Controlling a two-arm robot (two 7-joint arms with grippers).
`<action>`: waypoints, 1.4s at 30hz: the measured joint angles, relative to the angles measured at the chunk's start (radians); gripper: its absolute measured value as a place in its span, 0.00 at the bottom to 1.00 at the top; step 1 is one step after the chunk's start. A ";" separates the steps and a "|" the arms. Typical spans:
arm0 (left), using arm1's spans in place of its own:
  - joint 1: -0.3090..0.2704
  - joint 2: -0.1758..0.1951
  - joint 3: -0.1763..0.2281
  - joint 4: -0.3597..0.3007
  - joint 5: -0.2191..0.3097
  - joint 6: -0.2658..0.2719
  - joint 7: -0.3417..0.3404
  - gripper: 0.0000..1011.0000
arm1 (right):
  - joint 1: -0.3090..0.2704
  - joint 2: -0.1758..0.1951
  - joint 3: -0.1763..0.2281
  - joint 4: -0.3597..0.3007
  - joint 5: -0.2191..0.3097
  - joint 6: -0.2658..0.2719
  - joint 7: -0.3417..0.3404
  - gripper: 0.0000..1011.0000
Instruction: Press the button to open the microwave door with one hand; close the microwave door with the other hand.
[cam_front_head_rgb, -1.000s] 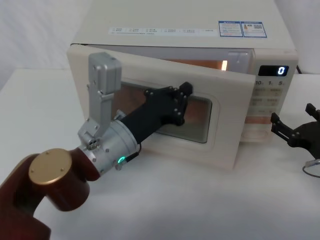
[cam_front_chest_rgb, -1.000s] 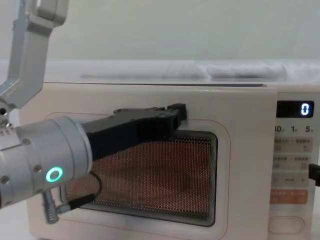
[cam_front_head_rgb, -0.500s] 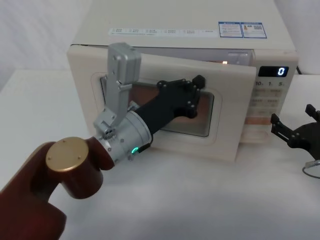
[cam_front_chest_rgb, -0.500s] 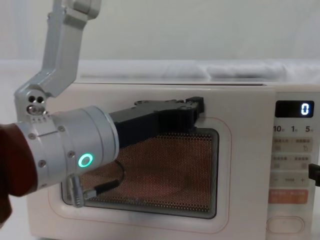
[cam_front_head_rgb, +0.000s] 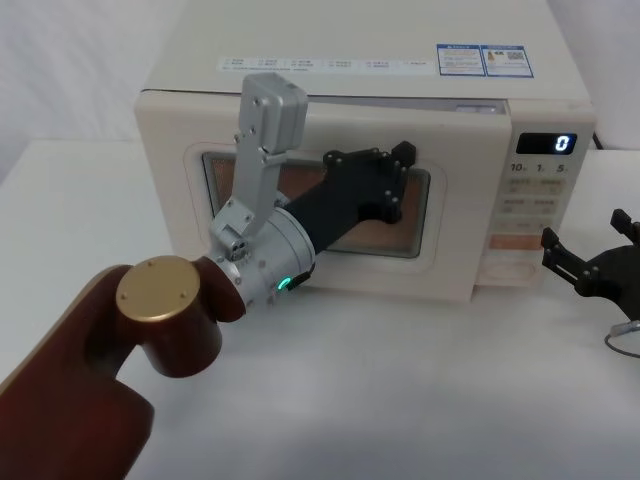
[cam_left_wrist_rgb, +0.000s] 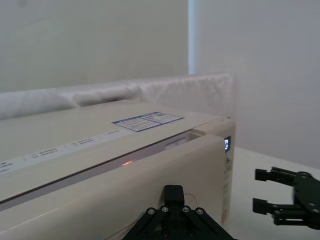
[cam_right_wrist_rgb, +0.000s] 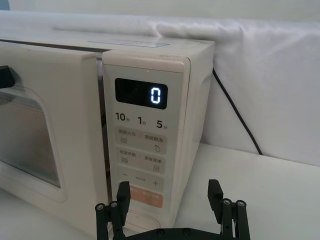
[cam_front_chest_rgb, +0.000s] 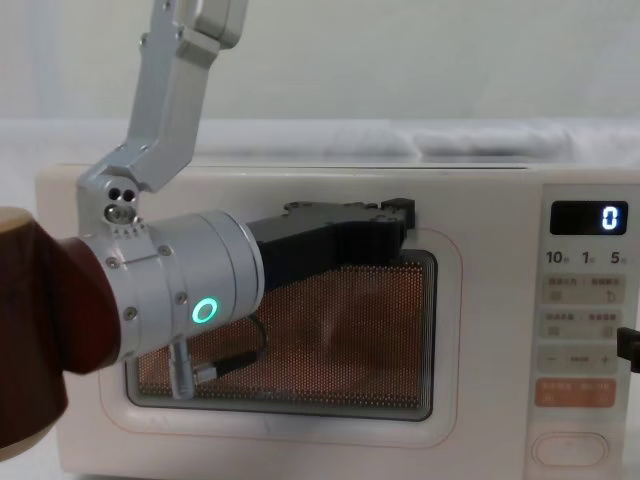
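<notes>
- We found the left gripper (cam_front_head_rgb: 398, 172), a black blocky tool on a silver wrist with a glowing green ring, pressed against the large cream-white microwave door (cam_front_head_rgb: 455, 235) at the upper right corner of its dark glass window.
- We could not tell whether its fingers were open or closed.
- The door sat almost flush with the cream microwave body (cam_front_head_rgb: 350, 40); in the left wrist view a thin gap along its top edge (cam_left_wrist_rgb: 150, 160) showed a small red glow inside.
- The wide cream oval button (cam_front_chest_rgb: 570, 449) lay at the bottom of the control panel, right of the door, untouched.
- The right gripper (cam_front_head_rgb: 590, 268), black, hovered near the panel's lower right with its fingers spread and holding nothing.
- The display read 0 (cam_right_wrist_rgb: 155, 94).
</notes>
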 joint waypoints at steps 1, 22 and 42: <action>-0.003 -0.004 0.000 0.004 0.007 0.002 0.007 0.00 | 0.000 0.000 0.000 0.000 0.000 0.000 0.000 0.99; -0.003 -0.063 -0.044 0.037 0.055 -0.020 0.055 0.00 | 0.000 0.000 0.000 0.000 0.000 0.000 0.000 0.99; 0.024 -0.034 -0.032 -0.007 -0.032 -0.021 -0.076 0.00 | 0.000 0.000 0.000 0.000 0.000 0.000 0.000 0.99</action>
